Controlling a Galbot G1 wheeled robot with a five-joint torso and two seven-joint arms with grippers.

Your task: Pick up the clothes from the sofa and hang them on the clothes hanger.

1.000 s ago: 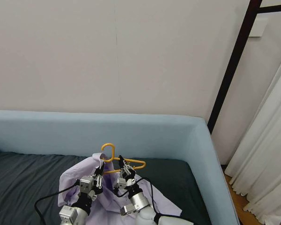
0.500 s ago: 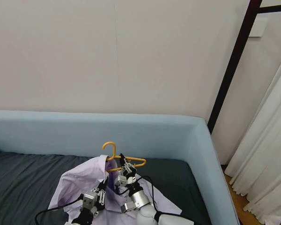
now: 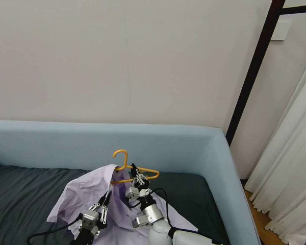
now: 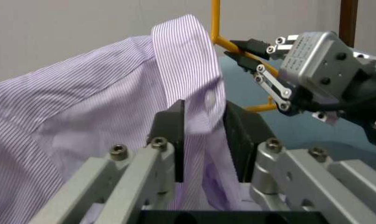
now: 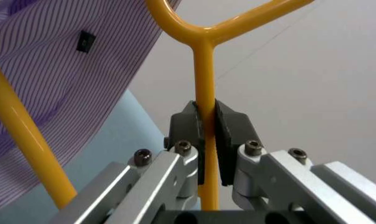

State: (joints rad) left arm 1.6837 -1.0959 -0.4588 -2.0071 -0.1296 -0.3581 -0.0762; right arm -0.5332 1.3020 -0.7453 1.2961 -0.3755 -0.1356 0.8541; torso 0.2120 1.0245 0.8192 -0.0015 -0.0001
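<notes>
A purple striped shirt (image 3: 84, 194) drapes over one arm of a yellow hanger (image 3: 123, 159) above the sofa seat. My right gripper (image 3: 137, 177) is shut on the hanger's bar, just right of the hook. In the right wrist view the gripper (image 5: 204, 126) clamps the yellow rod (image 5: 203, 79), with shirt fabric (image 5: 57, 65) beside it. My left gripper (image 3: 104, 202) sits lower, opening at the shirt's front edge. In the left wrist view that gripper (image 4: 203, 135) is open around the buttoned placket (image 4: 200, 93), and the right gripper (image 4: 241, 49) holds the hanger (image 4: 216, 21) beyond it.
The sofa has a light blue back (image 3: 92, 138), a light blue right arm (image 3: 229, 189) and a dark seat cushion (image 3: 20, 194). A black rack pole (image 3: 252, 71) leans at the right, with a white curtain (image 3: 290, 173) beyond it. A plain wall stands behind.
My left gripper has dropped lower along the shirt front, and the cloth has spread out to the left. The hanger has risen slightly with the right gripper still on it.
</notes>
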